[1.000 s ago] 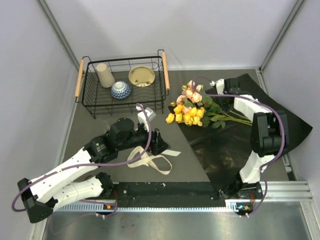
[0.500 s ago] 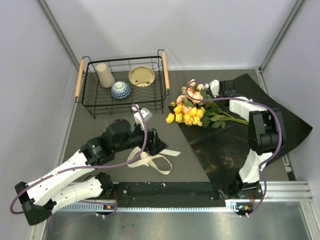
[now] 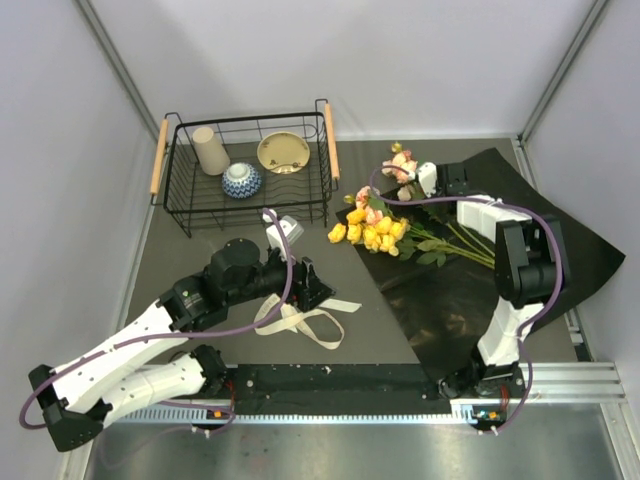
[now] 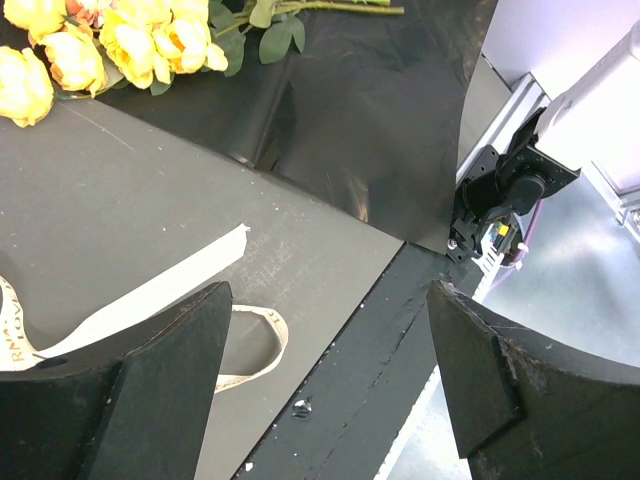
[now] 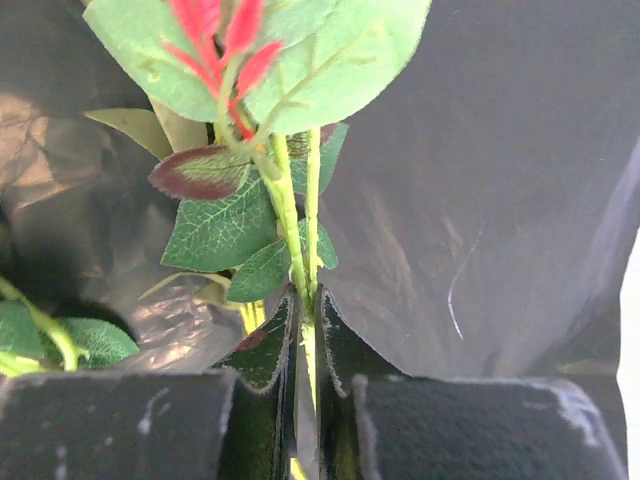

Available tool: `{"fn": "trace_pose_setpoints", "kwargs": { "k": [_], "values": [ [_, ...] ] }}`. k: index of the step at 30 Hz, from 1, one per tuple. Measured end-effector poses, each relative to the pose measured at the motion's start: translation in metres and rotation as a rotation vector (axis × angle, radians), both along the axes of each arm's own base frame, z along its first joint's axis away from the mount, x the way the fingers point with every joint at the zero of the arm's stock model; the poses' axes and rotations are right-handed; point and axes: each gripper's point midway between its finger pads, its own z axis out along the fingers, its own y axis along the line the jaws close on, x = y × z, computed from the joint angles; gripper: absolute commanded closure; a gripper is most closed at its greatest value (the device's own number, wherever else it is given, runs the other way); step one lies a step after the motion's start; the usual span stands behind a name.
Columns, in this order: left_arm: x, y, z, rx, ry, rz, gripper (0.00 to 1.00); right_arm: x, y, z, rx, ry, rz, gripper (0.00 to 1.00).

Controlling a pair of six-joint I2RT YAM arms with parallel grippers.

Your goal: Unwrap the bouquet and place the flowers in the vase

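Observation:
The bouquet lies unwrapped: the black paper sheet [image 3: 490, 270] is spread flat at the right. Yellow roses [image 3: 368, 233] rest at its left edge, their stems [image 3: 455, 240] running right. My right gripper [image 3: 422, 181] is shut on two thin green stems [image 5: 287, 205] of a few peach-pink roses [image 3: 401, 166], which sit apart from the yellow ones, toward the back. My left gripper [image 3: 316, 288] stands open and empty over the cream ribbon [image 3: 300, 322]. The left wrist view shows the ribbon [image 4: 150, 290], yellow roses [image 4: 130, 40] and paper [image 4: 370, 120]. The vase is out of view.
A black wire basket [image 3: 178, 213] with wooden handles stands at the back left, holding a beige cup [image 3: 210, 150], a blue-patterned bowl [image 3: 242, 180] and a yellow dish [image 3: 283, 152]. Grey walls close in the sides and back. A black rail [image 3: 330, 385] runs along the near edge.
My right gripper has closed on the stems and drawn the pink roses toward the back, away from the yellow cluster. The left arm has shifted slightly and stays open.

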Motion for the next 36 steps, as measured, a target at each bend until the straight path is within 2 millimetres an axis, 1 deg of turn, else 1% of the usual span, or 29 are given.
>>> {"fn": "trace_pose_setpoints", "kwargs": {
  "k": [3, 5, 8, 12, 14, 16, 18, 20, 22, 24, 26, 28, 30, 32, 33, 34, 35, 36],
  "values": [
    [0.000, 0.001, 0.001, -0.003, -0.003, 0.001, 0.15, 0.004, -0.004, 0.009, -0.028, -0.034, -0.022, 1.00],
    [0.000, 0.001, 0.001, -0.002, -0.003, 0.003, 0.15, 0.004, -0.008, 0.020, -0.046, -0.060, -0.037, 1.00],
    [0.000, 0.001, 0.001, -0.001, -0.003, 0.005, 0.16, 0.005, -0.011, 0.051, -0.065, -0.130, -0.055, 1.00],
    [0.001, 0.001, 0.003, -0.003, -0.004, 0.009, 0.15, 0.006, -0.016, 0.112, -0.085, -0.282, -0.073, 1.00],
    [0.001, 0.000, 0.009, -0.013, -0.007, 0.009, 0.15, 0.005, -0.017, 0.134, -0.082, -0.339, -0.076, 1.00],
    [0.002, -0.001, 0.015, -0.025, -0.011, 0.010, 0.14, 0.004, -0.017, 0.153, -0.070, -0.381, -0.079, 1.00],
    [0.002, -0.002, 0.023, -0.042, -0.013, 0.013, 0.13, 0.001, -0.014, 0.164, -0.039, -0.396, -0.084, 1.00],
    [0.003, -0.002, 0.030, -0.057, -0.014, 0.014, 0.10, -0.002, -0.007, 0.172, 0.020, -0.403, -0.082, 1.00],
    [0.005, -0.002, 0.039, -0.083, -0.010, 0.014, 0.09, -0.009, 0.007, 0.180, 0.122, -0.402, -0.067, 1.00],
    [0.008, -0.001, 0.050, -0.118, -0.004, 0.022, 0.08, -0.019, 0.032, 0.196, 0.295, -0.415, -0.033, 1.00],
    [0.015, 0.002, 0.066, -0.171, -0.006, 0.037, 0.08, -0.034, 0.062, 0.221, 0.478, -0.437, 0.022, 1.00],
    [0.020, 0.003, 0.082, -0.233, -0.007, 0.039, 0.10, -0.052, 0.093, 0.250, 0.647, -0.458, 0.086, 1.00],
    [0.023, 0.003, 0.096, -0.288, -0.013, 0.033, 0.17, -0.081, 0.131, 0.286, 0.852, -0.459, 0.189, 1.00],
    [0.024, 0.002, 0.106, -0.328, -0.014, 0.018, 0.25, -0.106, 0.159, 0.313, 1.015, -0.437, 0.273, 1.00],
    [0.024, 0.000, 0.110, -0.348, -0.014, 0.005, 0.31, -0.120, 0.173, 0.325, 1.102, -0.416, 0.320, 1.00],
    [0.024, -0.002, 0.114, -0.366, -0.013, -0.009, 0.33, -0.130, 0.183, 0.332, 1.164, -0.396, 0.353, 1.00],
    [0.025, -0.004, 0.117, -0.380, -0.011, -0.020, 0.33, -0.145, 0.197, 0.339, 1.249, -0.352, 0.394, 1.00],
    [0.025, -0.005, 0.120, -0.391, -0.009, -0.028, 0.32, -0.154, 0.206, 0.342, 1.294, -0.316, 0.419, 1.00]
  ]
}}
